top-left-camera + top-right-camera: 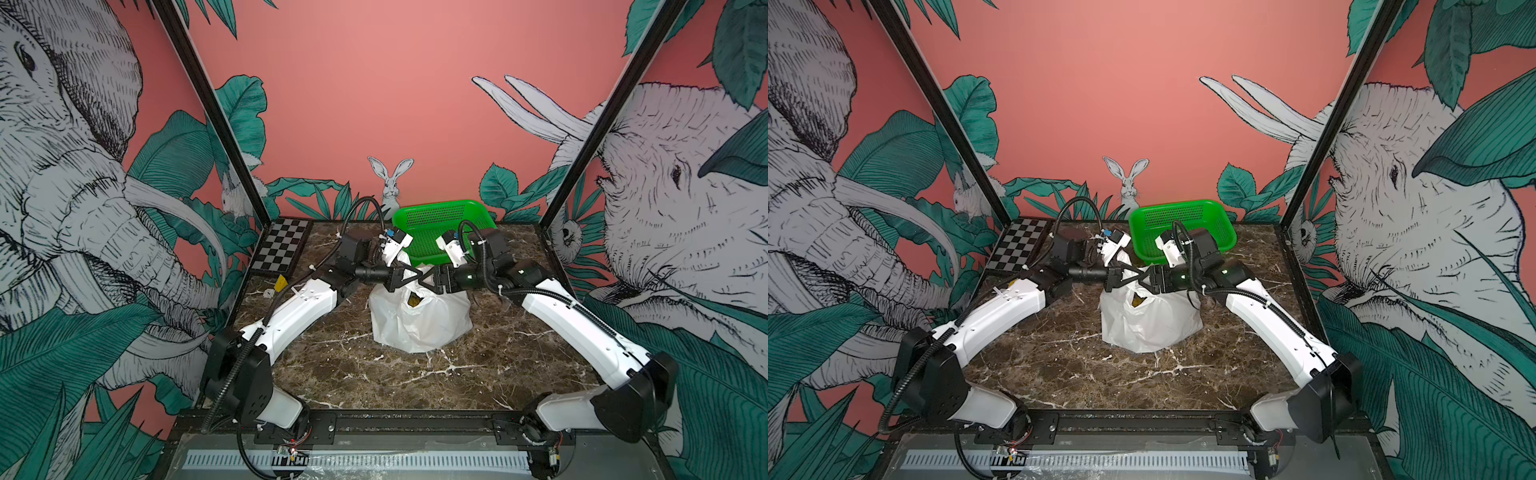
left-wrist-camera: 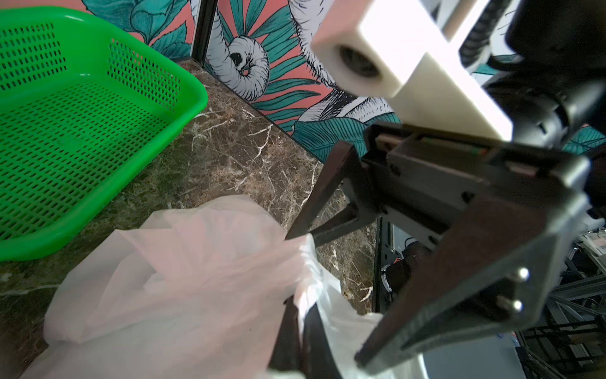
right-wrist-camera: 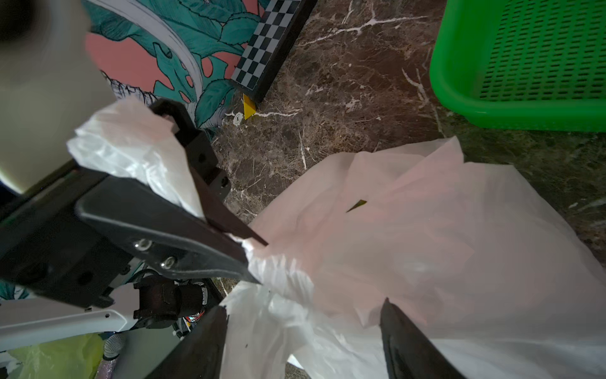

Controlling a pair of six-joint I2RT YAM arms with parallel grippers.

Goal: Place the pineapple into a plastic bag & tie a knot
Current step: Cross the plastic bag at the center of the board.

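The white plastic bag (image 1: 419, 322) stands on the marble table, its top drawn up to where both grippers meet. A dark yellow patch of the pineapple (image 1: 414, 300) shows through the bag's mouth, and a green-yellow sliver of pineapple (image 3: 355, 206) in the right wrist view. My left gripper (image 2: 303, 300) is shut on a bunched strip of the bag's handle (image 3: 131, 147), which sticks out behind its fingers. My right gripper (image 3: 305, 305) is open, its fingers (image 3: 406, 344) wide apart with crumpled bag film between them. I cannot make out a knot.
A green perforated basket (image 1: 440, 228) sits just behind the bag at the back of the table (image 1: 332, 374). A checkerboard panel (image 1: 282, 247) leans in the back left corner, with a small yellow tag (image 3: 249, 110) beside it. Black frame posts stand at both back corners.
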